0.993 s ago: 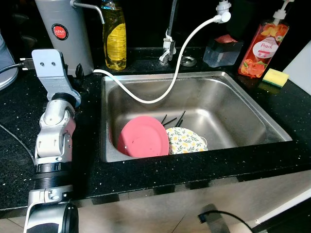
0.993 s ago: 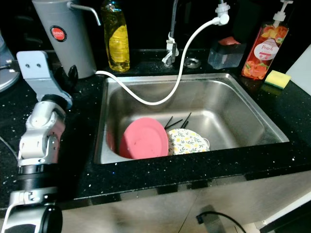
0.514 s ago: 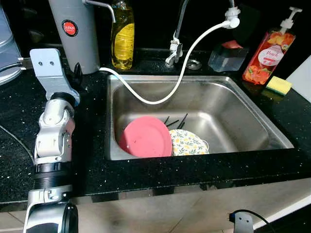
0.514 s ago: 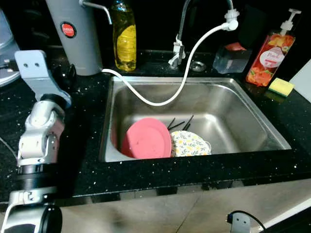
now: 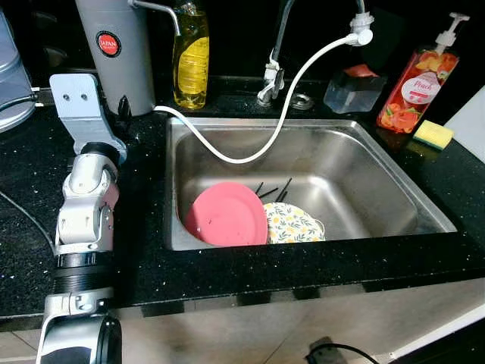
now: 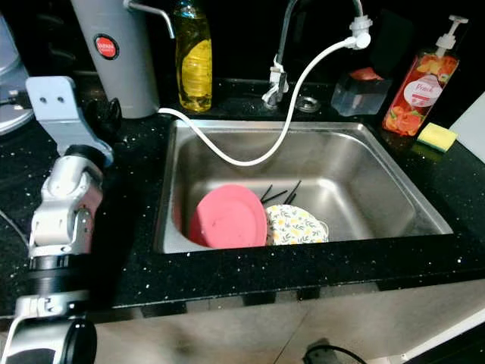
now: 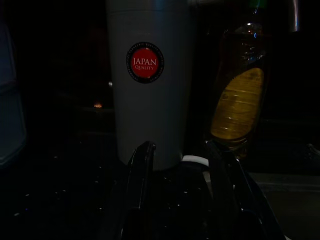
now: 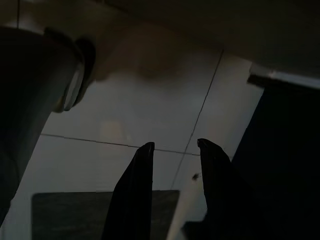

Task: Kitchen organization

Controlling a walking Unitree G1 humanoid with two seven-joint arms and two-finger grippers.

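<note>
Left wrist view: parted left fingers point(image 7: 141, 165) before grey canister point(image 7: 150, 75) labelled "JAPAN QUALITY"; possibly soap bottle point(image 7: 239, 95) beside.

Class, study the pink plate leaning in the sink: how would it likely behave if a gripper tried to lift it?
The pink plate looks stiff, matte and thin, probably light plastic. It leans against the sink wall, so a nudge may slide it flat. Its edge overlaps the floral plate, which could shift or clatter when it moves.
</note>
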